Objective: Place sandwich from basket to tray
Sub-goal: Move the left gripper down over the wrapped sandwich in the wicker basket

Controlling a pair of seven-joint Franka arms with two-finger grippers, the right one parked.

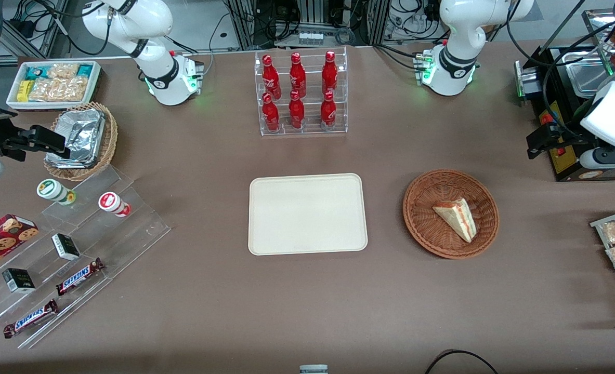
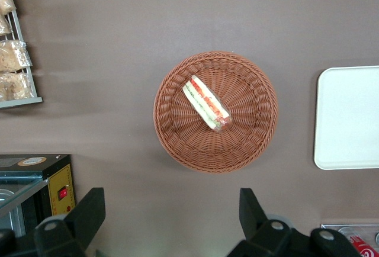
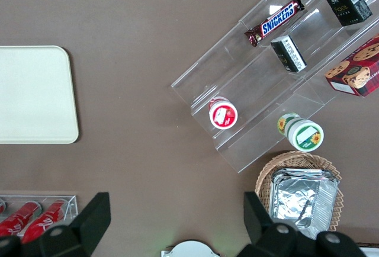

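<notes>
Looking across a brown matte tabletop (image 1: pixel 307 311) and starting nearest the front camera: finding two brown-wrapped Snickers bars (image 1: pixel 30 318) lying on a clear acrylic stepped stand (image 1: pixel 130 228) toward the parked arm's end of the table. Moving farther in, meeting the flat cream-coloured rectangular tray (image 1: pixel 307 214) with rounded corners sitting bare near the middle of the table. Seeing, beside it toward the working arm's end and clearly apart from it, the round reddish-brown woven wicker basket (image 1: pixel 421 208). Noting the small triangular clear-wrapped sandwich (image 1: pixel 455 218) of pale white bread resting inside that basket, touching the weave, showing its red and green filling layers along one edge in the wrist view. Finding the black two-finger gripper (image 2: pixel 170 212) hovering high over the table, farther from the front camera than the basket, not touching it. Seeing its fingers (image 2: pixel 89 209) spread wide apart and gripping nothing. Reaching, farther still, six red bottles (image 1: pixel 297 78) standing upright in a clear acrylic tiered rack (image 1: pixel 303 130), roughly in line with the tray.
</notes>
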